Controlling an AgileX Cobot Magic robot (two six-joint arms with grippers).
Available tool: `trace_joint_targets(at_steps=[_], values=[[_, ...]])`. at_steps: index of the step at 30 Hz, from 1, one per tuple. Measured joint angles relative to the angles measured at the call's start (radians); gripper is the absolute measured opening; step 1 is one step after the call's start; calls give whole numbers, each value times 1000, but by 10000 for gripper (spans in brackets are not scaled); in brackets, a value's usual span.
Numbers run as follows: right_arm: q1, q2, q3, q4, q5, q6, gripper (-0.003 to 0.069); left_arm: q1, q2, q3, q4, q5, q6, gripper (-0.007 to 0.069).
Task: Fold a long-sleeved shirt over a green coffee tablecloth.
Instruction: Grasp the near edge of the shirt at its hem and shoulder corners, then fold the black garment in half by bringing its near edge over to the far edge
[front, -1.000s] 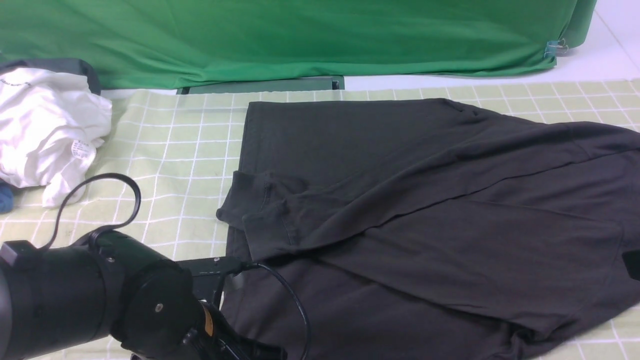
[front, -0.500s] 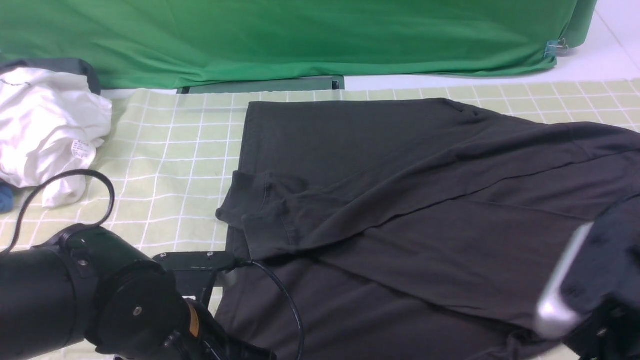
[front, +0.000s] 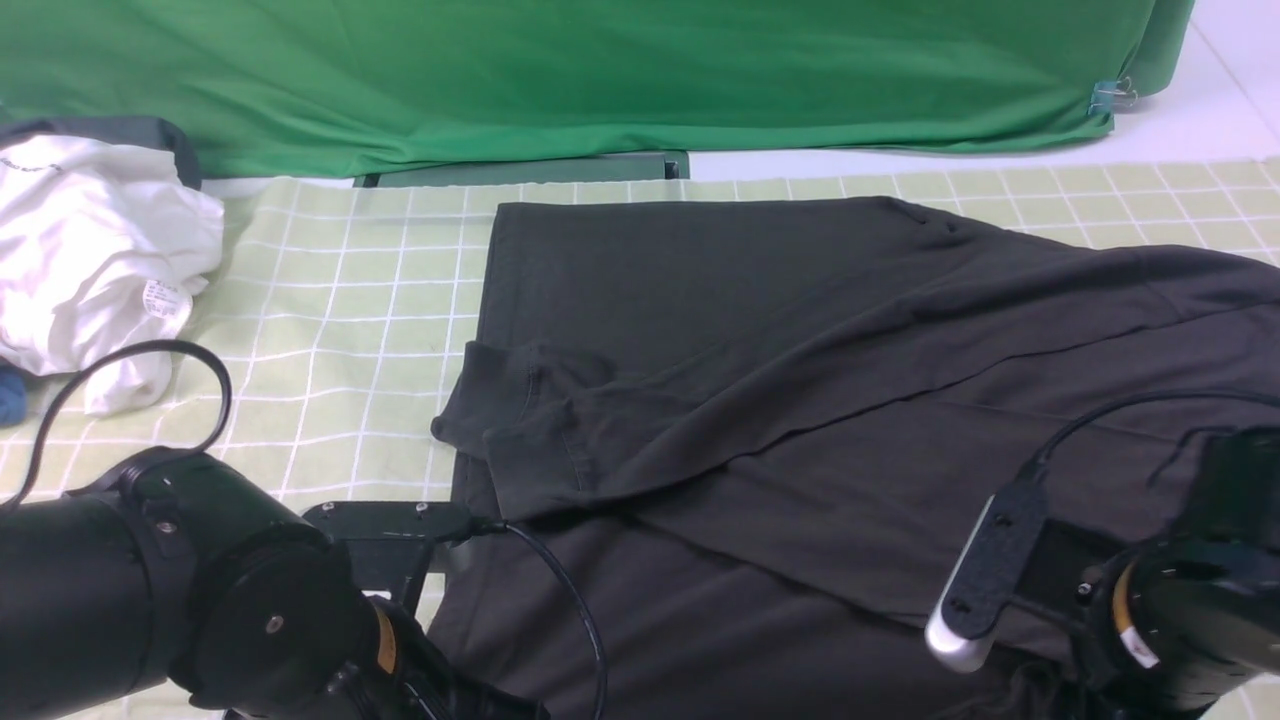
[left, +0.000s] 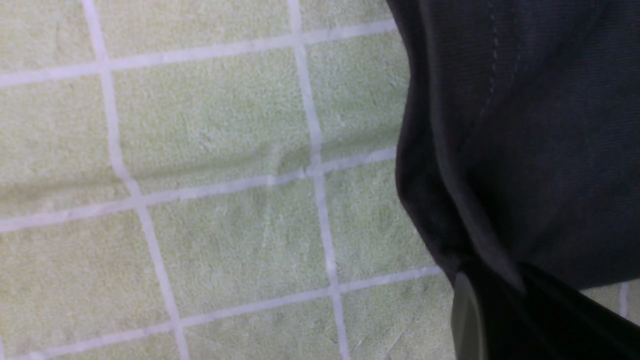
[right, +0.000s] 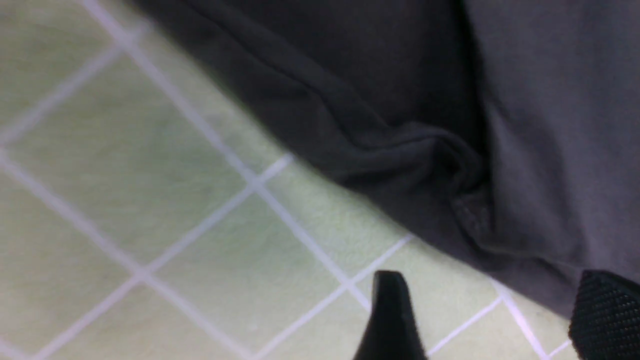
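Across the green coffee tablecloth (front: 340, 300), centre to right, the long-sleeved shirt (front: 760, 360) lies spread out, with one sleeve folded over its body and the cuff pointing left. Left pincer (left: 492, 300): clamped tight on the shirt's near-left edge, cloth bunched into it. Right pincer (right: 497, 320): fingers wide apart, gripping nothing, over bare tablecloth just beside the shirt's near-right edge. White garment (front: 90, 260) crumpled at far left.

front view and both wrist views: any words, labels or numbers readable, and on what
label on the white garment: tiny print, too small to read
faint marking near that garment's top edge: too blurred to read
long-sleeved shirt, green coffee tablecloth: no text showing
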Motion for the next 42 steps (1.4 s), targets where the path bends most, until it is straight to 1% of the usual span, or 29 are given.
trace_joint_targets(at_steps=[6, 9, 10, 11, 12, 13, 14, 15, 16, 18, 19, 26, 29, 33, 35, 40, 42], values=[[5, 75, 0, -80, -69, 0, 454, 0, 0, 0, 4, -14, 0, 22], [5, 86, 0, -95, -99, 0, 450, 0, 0, 0, 4, -17, 0, 22], [5, 87, 0, -100, -106, 0, 440, 0, 0, 0, 4, -20, 3, 22], [5, 87, 0, -102, -112, 0, 415, 0, 0, 0, 4, -23, 4, 22], [5, 87, 0, -102, -112, 0, 409, 0, 0, 0, 4, -23, 4, 22], [5, 87, 0, -102, -112, 0, 336, 0, 0, 0, 4, -26, 4, 22], [5, 87, 0, -102, -110, 0, 290, 0, 0, 0, 4, -26, 4, 22], [5, 87, 0, -102, -102, 0, 209, 0, 0, 0, 4, -26, 4, 22], [5, 87, -1, -101, -99, 0, 180, 0, 0, 0, 4, -26, 4, 22], [5, 87, -19, -89, -58, 0, 55, 0, -8, 0, 4, -26, 4, 22], [5, 83, -29, -77, -38, 0, 41, 0, -16, 0, 4, -26, 4, 22], [6, 7, -52, 19, 61, -34, 37, 0, -110, 1, 10, 2, 8, 22], [6, -23, -48, 67, 107, -35, 37, 0, -145, 15, -27, 19, 11, 22], [6, -39, -8, 159, 115, -62, 37, 0, -165, 73, -92, 37, 19, 22], [6, -40, 13, 185, 125, -69, 37, 0, -177, 88, -114, 48, 21, 22], [6, -40, 7, 191, 158, -61, 37, 0, -217, 60, -114, 51, 23, 22], [6, -40, -31, 154, 174, -31, 36, 0, -228, -3, -74, 48, 12, 22]])
